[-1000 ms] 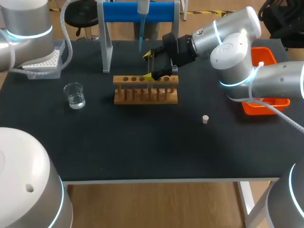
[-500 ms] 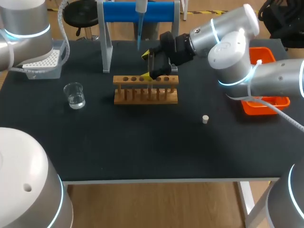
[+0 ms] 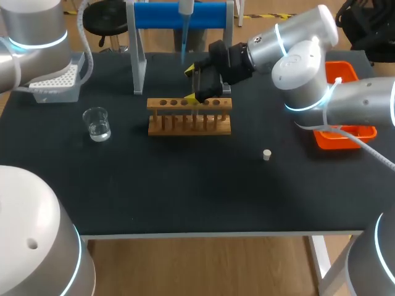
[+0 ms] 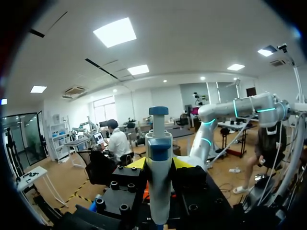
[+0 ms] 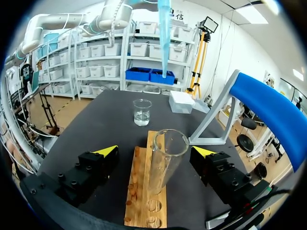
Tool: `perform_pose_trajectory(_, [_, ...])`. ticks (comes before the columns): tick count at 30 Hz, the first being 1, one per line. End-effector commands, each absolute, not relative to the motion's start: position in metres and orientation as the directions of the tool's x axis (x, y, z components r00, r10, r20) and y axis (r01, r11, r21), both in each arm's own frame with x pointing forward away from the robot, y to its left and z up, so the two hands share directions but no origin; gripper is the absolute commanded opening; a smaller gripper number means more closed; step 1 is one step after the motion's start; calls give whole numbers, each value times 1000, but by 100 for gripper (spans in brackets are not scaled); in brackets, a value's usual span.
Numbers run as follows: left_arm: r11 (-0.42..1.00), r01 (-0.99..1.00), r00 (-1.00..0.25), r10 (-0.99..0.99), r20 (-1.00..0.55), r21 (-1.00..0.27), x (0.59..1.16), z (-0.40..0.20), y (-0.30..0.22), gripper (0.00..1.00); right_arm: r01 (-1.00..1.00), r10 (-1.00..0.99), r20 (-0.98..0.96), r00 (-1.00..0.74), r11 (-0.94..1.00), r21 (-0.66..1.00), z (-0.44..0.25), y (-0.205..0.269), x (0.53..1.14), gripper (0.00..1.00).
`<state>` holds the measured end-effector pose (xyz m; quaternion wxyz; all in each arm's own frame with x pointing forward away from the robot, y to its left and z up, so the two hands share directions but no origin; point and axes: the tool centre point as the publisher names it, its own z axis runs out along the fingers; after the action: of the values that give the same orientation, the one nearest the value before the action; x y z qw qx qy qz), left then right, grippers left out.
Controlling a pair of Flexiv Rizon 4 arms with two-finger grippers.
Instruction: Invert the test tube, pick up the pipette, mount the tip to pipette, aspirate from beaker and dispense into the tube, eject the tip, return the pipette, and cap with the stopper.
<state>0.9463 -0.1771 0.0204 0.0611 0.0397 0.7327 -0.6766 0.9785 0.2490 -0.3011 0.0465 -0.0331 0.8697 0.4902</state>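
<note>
A clear test tube [image 5: 163,163] stands upright, mouth up, in the wooden rack [image 5: 144,201]. My right gripper [image 5: 156,151] is open around it, with a gap on each side of the glass. In the head view this gripper [image 3: 192,83] hovers over the rack [image 3: 189,116] and the tube shows between its fingers. My left gripper [image 4: 158,163] is shut on the white and blue pipette [image 4: 158,139]. The pipette [image 3: 184,9] hangs behind the rack with its blue tip [image 3: 183,46] pointing down. The beaker [image 3: 97,123] holds liquid left of the rack. A small white stopper [image 3: 266,154] lies right of the rack.
The blue and grey pipette stand [image 3: 179,15] rises at the back behind the rack. A tip box [image 3: 55,83] sits at the back left and an orange bin [image 3: 345,132] at the right edge.
My right gripper has held its place over the rack. The pipette swayed a little sideways and came back.
</note>
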Motion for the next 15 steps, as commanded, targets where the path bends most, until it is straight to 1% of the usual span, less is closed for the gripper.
perform_pose_trajectory(1, [80, 146, -989, -10, -147, -986, 951, 23, -184, 0, -113, -19, -122, -992, 526, 843, -300, 247, 979, 100])
perform_pose_trajectory(15, [46, 142, -990, 23, -141, -989, 949, 20, -199, 0, -114, -20, -121, -992, 526, 843, -300, 247, 979, 100])
